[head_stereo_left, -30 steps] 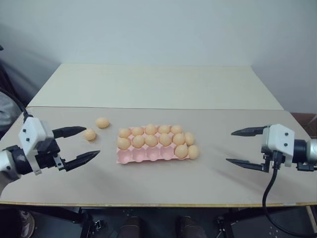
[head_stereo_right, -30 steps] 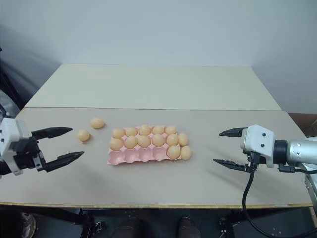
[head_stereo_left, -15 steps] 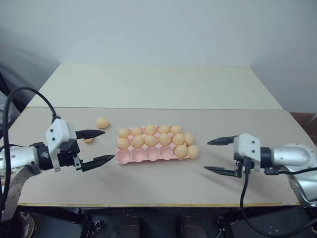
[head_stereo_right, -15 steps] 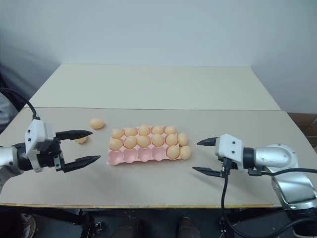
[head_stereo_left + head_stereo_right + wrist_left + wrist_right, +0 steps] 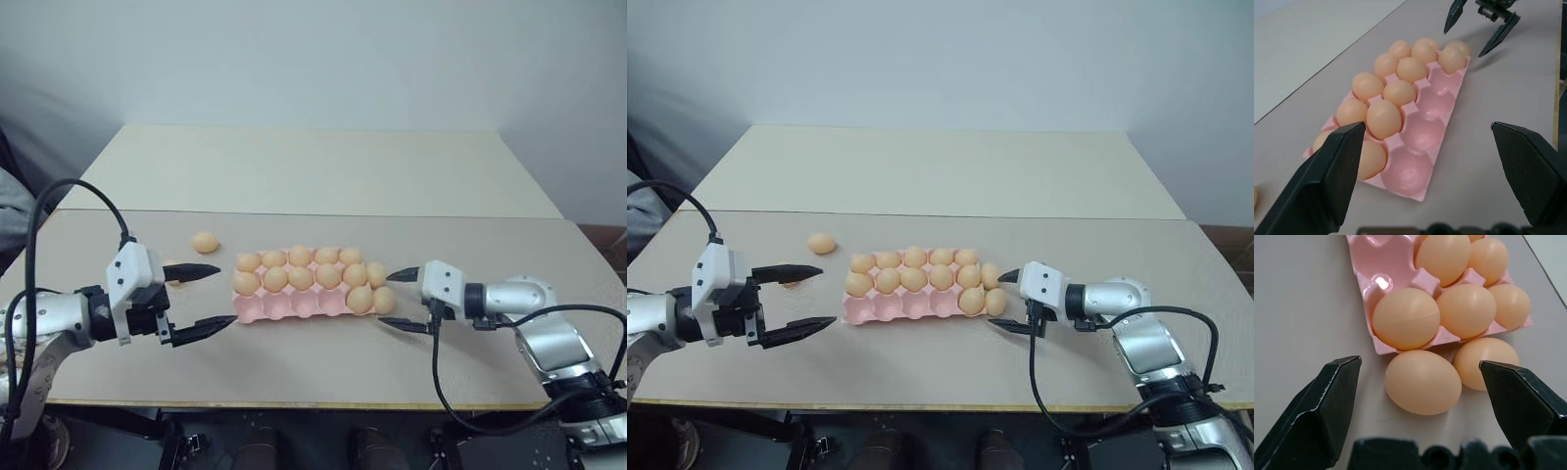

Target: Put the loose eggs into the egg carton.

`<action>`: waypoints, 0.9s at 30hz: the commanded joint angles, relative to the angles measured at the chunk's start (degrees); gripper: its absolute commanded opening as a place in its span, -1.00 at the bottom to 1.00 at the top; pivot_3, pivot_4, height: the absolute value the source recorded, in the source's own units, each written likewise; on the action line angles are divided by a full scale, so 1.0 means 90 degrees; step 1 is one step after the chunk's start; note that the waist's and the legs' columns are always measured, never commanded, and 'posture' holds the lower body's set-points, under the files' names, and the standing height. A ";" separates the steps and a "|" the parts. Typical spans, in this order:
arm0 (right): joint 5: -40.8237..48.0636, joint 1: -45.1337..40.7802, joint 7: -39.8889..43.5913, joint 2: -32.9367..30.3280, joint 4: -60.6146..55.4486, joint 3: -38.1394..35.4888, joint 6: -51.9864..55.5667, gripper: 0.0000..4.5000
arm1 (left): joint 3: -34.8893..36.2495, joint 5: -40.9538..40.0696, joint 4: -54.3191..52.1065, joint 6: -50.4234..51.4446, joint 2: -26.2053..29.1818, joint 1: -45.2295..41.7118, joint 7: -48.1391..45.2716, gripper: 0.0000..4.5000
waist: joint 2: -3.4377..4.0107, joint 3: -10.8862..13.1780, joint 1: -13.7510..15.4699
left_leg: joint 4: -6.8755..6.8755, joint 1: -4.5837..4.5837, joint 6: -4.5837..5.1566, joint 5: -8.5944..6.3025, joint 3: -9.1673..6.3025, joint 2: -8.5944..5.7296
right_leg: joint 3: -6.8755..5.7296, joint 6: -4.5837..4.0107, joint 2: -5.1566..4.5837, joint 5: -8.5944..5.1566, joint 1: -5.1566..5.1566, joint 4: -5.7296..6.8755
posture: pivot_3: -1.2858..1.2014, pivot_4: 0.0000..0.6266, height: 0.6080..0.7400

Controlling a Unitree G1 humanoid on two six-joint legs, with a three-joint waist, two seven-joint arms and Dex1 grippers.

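1. Head views, carton: the pink egg carton (image 5: 290, 305) lies flat on the near half of the bench (image 5: 313, 364), about midway between the two arms. It has three rows of five cups. The far row holds five eggs and the middle row holds five. The near row holds one egg, in its right-end cup, and has four empty cups. That makes eleven eggs in the carton.

2. Head views, loose eggs: four lie on the bench.
   - Two loose eggs sit just beside the carton's right end, one farther (image 5: 377, 274) and one nearer (image 5: 384, 301).
   - Two more lie to the carton's left. One is out in the open (image 5: 204, 242). The other (image 5: 171, 266) is half hidden behind the left pincer's far finger.

3. Head views, pincers:
   - The left pincer (image 5: 225, 295) is released, with its fingers spread wide. It points right toward the carton's left end and holds nothing.
   - The right pincer (image 5: 388, 302) is also released and wide. It points left, and its tips stand on either side of the nearer right-hand loose egg. No contact can be seen.

4. Left wrist view: the carton runs away lengthwise between the two spread black fingers (image 5: 1327, 181). The four empty cups line one long side. The right pincer hangs open past the carton's far end.

5. Right wrist view: two loose eggs lie on the bench against the carton's end. The closer one is between the spread fingers (image 5: 1322, 411), apart from both. Five eggs at the carton's end show plainly, and one empty cup shows beside them.
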 commanded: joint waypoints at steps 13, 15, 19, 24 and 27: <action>-0.0273 -0.0353 0.0081 0.0242 0.0588 0.0150 -0.0439 1.00 | 0.0752 -0.0983 -0.0451 0.0255 0.0361 0.0410 -0.0807 0.99 | 0.0001 0.0000 -0.0011 | 0.0001 0.0006 0.0000 0.0000 0.0000 0.0003 | 0.0000 -0.0014 0.0005 -0.0007 0.0002 0.0005 | 0.03 -0.52 1.00; -0.0223 -0.0351 0.0134 0.0256 0.0591 0.0147 -0.0413 0.92 | 0.0756 -0.0953 -0.0446 0.0236 0.0366 0.0418 -0.0781 1.00 | 0.0001 0.0000 -0.0007 | 0.0000 0.0005 0.0000 0.0000 0.0000 0.0003 | 0.0001 -0.0014 0.0005 -0.0006 0.0001 0.0004 | 0.03 -0.52 1.00; -0.0243 -0.0335 0.0141 0.0300 0.0642 0.0151 -0.0416 0.44 | 0.0726 -0.0861 -0.0429 0.0201 0.0358 0.0427 -0.0715 1.00 | 0.0001 0.0000 -0.0008 | 0.0000 0.0005 0.0000 0.0000 0.0000 0.0003 | 0.0001 -0.0013 0.0005 -0.0006 0.0001 0.0003 | 0.03 -0.52 1.00; -0.0351 -0.0298 0.0005 0.0282 0.0613 0.0107 -0.0412 0.15 | 0.0747 -0.0777 -0.0382 0.0196 0.0357 0.0421 -0.0676 1.00 | 0.0001 0.0000 -0.0009 | 0.0001 0.0006 0.0000 0.0000 0.0000 0.0003 | 0.0001 -0.0014 0.0005 -0.0006 0.0002 0.0004 | 0.03 -0.52 1.00; -0.0318 -0.0209 0.0060 0.0156 0.0502 0.0032 -0.0433 0.15 | 0.0768 -0.0729 -0.0331 0.0190 0.0367 0.0413 -0.0694 1.00 | 0.0001 0.0000 -0.0005 | 0.0001 0.0007 0.0000 0.0000 0.0000 0.0003 | 0.0000 -0.0014 0.0005 -0.0006 0.0003 0.0004 | 0.03 -0.52 1.00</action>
